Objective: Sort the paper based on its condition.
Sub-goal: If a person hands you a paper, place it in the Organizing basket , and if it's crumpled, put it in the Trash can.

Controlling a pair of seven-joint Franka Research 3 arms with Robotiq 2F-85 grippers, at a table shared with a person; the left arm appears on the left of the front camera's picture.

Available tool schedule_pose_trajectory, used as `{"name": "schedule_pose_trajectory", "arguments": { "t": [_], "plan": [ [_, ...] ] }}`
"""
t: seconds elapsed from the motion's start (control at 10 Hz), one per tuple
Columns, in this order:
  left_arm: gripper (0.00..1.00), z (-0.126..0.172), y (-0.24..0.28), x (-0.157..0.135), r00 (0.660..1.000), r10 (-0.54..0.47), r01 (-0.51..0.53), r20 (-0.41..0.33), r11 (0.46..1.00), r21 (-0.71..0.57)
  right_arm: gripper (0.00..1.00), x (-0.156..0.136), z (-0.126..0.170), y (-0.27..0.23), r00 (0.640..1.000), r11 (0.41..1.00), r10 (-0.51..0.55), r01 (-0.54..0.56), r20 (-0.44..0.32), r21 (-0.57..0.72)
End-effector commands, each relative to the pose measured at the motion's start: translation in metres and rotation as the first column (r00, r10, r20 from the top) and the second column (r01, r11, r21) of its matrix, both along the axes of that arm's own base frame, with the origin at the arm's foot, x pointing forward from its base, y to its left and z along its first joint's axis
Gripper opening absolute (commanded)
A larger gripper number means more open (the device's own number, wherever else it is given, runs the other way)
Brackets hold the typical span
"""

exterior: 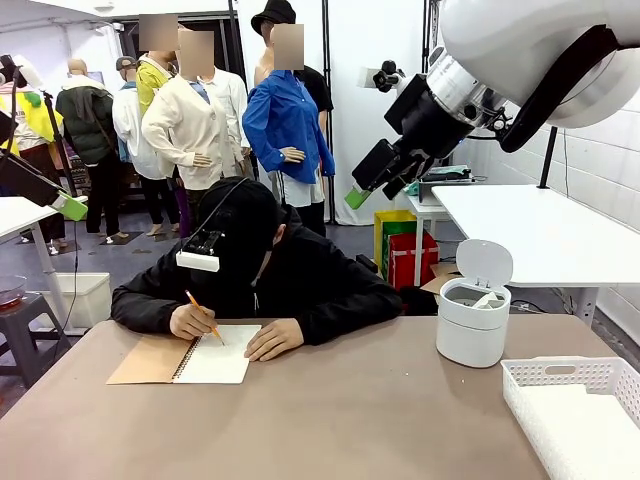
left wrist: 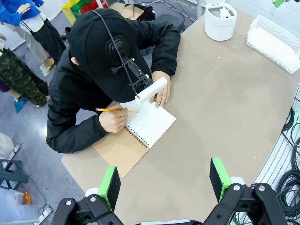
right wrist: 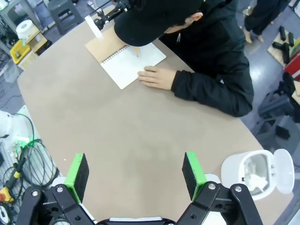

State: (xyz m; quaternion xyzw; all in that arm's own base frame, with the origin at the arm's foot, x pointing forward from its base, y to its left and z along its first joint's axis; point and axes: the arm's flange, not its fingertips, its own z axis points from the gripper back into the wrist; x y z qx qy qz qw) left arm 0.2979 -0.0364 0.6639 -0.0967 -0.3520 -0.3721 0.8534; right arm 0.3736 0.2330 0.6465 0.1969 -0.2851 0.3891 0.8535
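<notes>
Both jaws hang released and empty over the table point(right wrist: 140, 117). A notebook point(left wrist: 149, 125) lies ahead of the left jaws; a bin point(right wrist: 229, 176) holding crumpled paper point(right wrist: 255, 177) sits beside the right jaws.

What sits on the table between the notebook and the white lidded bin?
The seated person's hand and black-sleeved forearm rest between the notebook and the bin, as the front view shows.

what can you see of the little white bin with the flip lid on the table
The bin is a small round white tub, smooth like plastic, standing upright on the tan table toward the robot's right side, just left of the white mesh basket and apart from it. Its hinged round lid stands flipped open on the far side. Inside, the right wrist view shows some crumpled white paper. Nothing else touches it.
</notes>
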Motion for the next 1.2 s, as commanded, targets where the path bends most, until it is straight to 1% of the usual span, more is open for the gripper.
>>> {"name": "schedule_pose_trajectory", "arguments": {
  "t": [0.0, 1.0, 1.1],
  "plan": [
    [1.0, -0.001, 0.001, 0.0, 1.0, 0.004, -0.004, 0.004, 1.0, -0.003, 1.0, 0.001, 0.0, 0.002, 1.0, 1.0, -0.003, 0.003, -0.001, 0.003],
    [1.0, -0.001, 0.001, 0.0, 1.0, 0.004, -0.004, 0.004, 1.0, -0.003, 1.0, 0.0, 0.0, 0.001, 1.0, 1.0, 0.001, -0.001, 0.001, 0.0],
    [1.0, -0.001, 0.001, 0.0, 1.0, 0.004, -0.004, 0.004, 1.0, -0.003, 1.0, -0.005, -0.003, 0.012, 1.0, 1.0, -0.013, 0.012, 0.028, 0.016]
  ]
}}
